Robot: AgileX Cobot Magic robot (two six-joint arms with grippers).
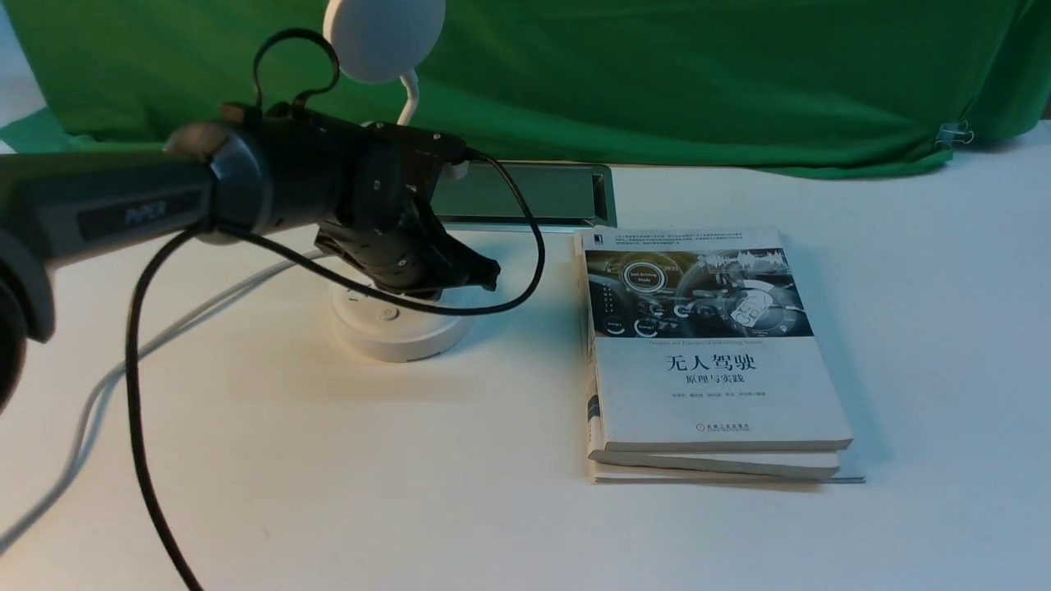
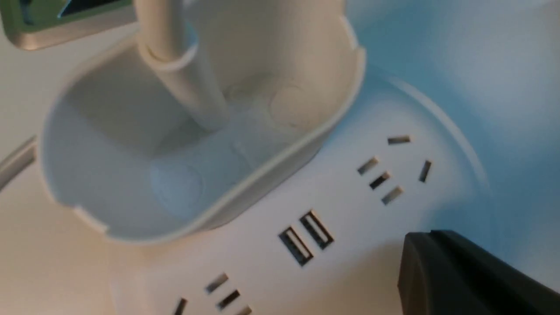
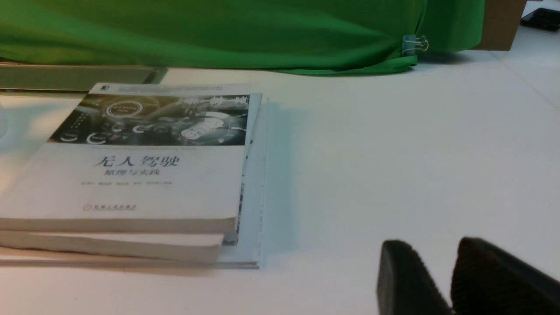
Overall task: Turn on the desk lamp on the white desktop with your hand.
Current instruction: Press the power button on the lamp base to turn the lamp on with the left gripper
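The desk lamp (image 1: 400,330) stands on the white desktop (image 1: 928,345) toward its far edge and left of middle, just in front of the left end of the metal-framed cable hatch (image 1: 525,197). Its disc head (image 1: 384,37) rises in front of the green cloth (image 1: 698,74) that runs along the far edge. The left gripper (image 1: 480,275) hangs low over the lamp's round base and, with its arm, hides the neck's lower part and the cup holder in the front view. The left wrist view shows its dark fingers (image 2: 459,275) together, beside the sockets and USB ports (image 2: 306,238); this pincer is shut, with nothing in it.

A white power cord (image 1: 164,328) trails from the lamp toward the left edge. A stack of books (image 1: 710,361) lies well to the right of the base. A binder clip (image 1: 952,133) pinches the cloth near the far right corner.

The right gripper (image 3: 450,280) is partly open, its fingers apart with nothing between them, above bare desktop on the far side of the books from the lamp.
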